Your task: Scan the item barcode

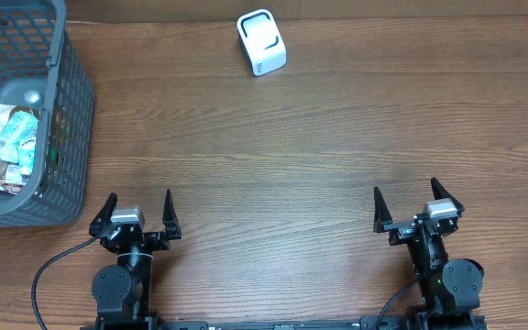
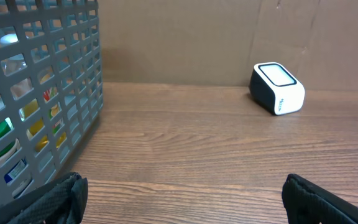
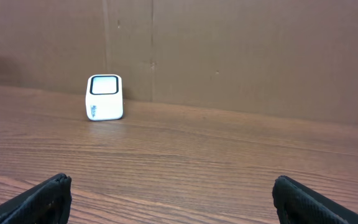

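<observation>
A brown wood-grain table [image 1: 291, 165] meets a cardboard wall [image 3: 229, 50]. At far left, a grey mesh basket [image 1: 73, 101] holds crumpled packets [image 1: 12, 147]. The white scanner [image 1: 261, 42] sits near the far edge, window up, long axis slightly diagonal. Its blue side lettering is illegible. The 2 grippers, left gripper [image 1: 139, 196] and right gripper [image 1: 406, 187], gape wide and empty.

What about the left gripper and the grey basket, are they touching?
Apart. In the overhead view, a strip of bare table separates the open left gripper from the grey basket.
</observation>
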Tool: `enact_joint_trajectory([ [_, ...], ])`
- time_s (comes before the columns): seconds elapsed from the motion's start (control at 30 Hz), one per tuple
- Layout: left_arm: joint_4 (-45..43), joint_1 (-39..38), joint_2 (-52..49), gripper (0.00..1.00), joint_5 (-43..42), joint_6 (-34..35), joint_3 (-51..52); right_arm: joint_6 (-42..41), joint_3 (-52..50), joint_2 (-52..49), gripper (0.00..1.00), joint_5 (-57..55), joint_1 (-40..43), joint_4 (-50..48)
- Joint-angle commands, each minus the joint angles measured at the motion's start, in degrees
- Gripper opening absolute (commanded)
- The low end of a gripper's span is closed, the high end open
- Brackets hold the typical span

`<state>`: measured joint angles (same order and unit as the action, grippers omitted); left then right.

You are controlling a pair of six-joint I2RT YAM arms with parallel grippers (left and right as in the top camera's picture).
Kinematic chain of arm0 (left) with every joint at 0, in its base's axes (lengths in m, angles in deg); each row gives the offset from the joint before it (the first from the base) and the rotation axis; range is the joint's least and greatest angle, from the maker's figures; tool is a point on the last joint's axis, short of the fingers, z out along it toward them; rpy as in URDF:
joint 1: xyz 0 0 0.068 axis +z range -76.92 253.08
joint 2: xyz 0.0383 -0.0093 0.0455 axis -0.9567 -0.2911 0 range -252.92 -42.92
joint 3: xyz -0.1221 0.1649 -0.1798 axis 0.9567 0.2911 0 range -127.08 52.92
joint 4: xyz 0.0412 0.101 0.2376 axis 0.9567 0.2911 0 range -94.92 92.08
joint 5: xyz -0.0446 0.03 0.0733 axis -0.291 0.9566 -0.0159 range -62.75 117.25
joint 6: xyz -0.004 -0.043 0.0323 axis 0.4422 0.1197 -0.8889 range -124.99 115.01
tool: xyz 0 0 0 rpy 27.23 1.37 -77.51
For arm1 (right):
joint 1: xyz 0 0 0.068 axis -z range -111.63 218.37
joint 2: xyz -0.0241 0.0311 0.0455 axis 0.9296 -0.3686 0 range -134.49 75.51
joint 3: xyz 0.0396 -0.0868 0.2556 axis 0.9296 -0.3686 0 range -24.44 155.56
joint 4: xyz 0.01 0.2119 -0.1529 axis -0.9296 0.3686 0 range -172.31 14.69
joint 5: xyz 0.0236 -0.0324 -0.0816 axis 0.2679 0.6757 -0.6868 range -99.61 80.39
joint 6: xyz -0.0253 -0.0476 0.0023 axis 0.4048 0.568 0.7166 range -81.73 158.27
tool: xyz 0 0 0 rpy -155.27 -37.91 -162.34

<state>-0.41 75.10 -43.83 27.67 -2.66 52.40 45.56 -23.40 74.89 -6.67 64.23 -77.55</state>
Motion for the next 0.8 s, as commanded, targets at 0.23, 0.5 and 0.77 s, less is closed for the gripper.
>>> enact_joint_trajectory([
  [0.23,-1.2,0.2,0.7,1.00,1.6,-1.7,0.2,0.1,-0.6,0.5,1.00,-0.3,0.2,-0.1],
  [0.5,-3.1,0.2,0.7,0.99,1.5,-1.7,0.2,0.1,-0.6,0.5,1.00,-0.3,0.2,-0.1],
  [0.77,-3.7,0.2,0.7,0.99,1.5,-1.7,0.2,0.1,-0.6,0.5,1.00,-0.3,0.2,-0.1],
])
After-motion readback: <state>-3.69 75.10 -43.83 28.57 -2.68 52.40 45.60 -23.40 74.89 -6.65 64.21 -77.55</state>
